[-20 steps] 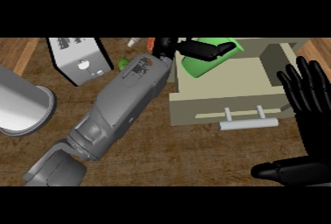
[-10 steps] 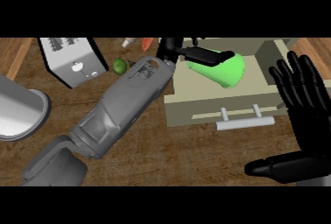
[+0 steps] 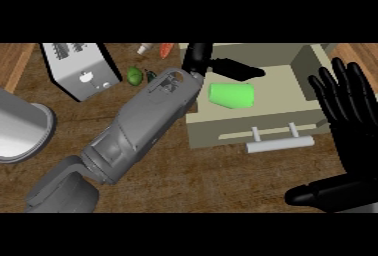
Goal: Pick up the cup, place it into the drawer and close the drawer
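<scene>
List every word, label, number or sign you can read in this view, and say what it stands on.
None: no readable text shows anywhere in the head view.
Toaster: a few small dark marks on its silver face, too small to tell whether they are knobs or symbols.
Cup: plain green, no print.
Drawer: plain beige front, no label.

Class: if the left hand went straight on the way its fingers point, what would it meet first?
Probably the drawer's right wall: the left hand points rightward, beside the green cup lying inside. Its height is unclear, so it might pass over the wall.
</scene>
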`<state>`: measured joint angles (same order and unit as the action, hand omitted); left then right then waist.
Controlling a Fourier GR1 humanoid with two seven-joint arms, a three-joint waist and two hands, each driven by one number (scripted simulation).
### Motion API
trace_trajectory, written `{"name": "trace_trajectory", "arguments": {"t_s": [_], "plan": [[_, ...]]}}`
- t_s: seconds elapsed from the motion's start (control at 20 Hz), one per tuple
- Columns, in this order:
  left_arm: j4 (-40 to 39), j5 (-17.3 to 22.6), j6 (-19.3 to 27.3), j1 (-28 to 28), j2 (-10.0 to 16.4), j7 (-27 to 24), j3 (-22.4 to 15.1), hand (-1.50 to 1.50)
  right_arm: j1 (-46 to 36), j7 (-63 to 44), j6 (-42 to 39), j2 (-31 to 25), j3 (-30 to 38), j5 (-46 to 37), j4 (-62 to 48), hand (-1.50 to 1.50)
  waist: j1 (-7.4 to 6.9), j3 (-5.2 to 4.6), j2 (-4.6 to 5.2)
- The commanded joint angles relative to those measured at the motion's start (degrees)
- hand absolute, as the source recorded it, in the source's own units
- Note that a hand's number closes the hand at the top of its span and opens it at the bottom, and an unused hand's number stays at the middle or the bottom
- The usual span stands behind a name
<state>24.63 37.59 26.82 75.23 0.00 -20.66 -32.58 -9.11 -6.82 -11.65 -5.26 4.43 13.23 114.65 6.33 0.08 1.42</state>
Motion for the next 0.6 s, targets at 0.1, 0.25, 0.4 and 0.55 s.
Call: {"name": "trace_trajectory", "arguments": {"t_s": [0.1, 0.25, 0.4, 0.55], "plan": [[2.97, 5.03, -2.17, 0.75, 0.0, -5.98, 3.18, -1.5, 1.55, -0.3, -1.47, 0.02, 0.3, 2.94, 0.36, -1.5, -2.23, -0.04, -0.51], [2.6, 7.08, -4.58, 2.47, 0.0, -6.9, 5.74, -1.5, 4.12, -2.66, -2.75, -1.56, 1.83, 6.14, 3.74, -1.5, -2.63, -0.03, -0.73], [6.6, 6.12, -5.39, -2.82, 0.01, -7.68, 6.1, -1.5, 3.98, -0.48, -4.11, -2.87, 4.62, 7.1, 1.06, 1.5, -5.61, -0.06, -1.38], [12.99, 6.74, -2.72, -6.96, 1.51, -4.66, 6.14, -1.5, 2.74, -5.45, -4.16, -6.29, 5.35, 7.6, 5.19, 1.5, -7.04, -0.12, -2.03]]}}
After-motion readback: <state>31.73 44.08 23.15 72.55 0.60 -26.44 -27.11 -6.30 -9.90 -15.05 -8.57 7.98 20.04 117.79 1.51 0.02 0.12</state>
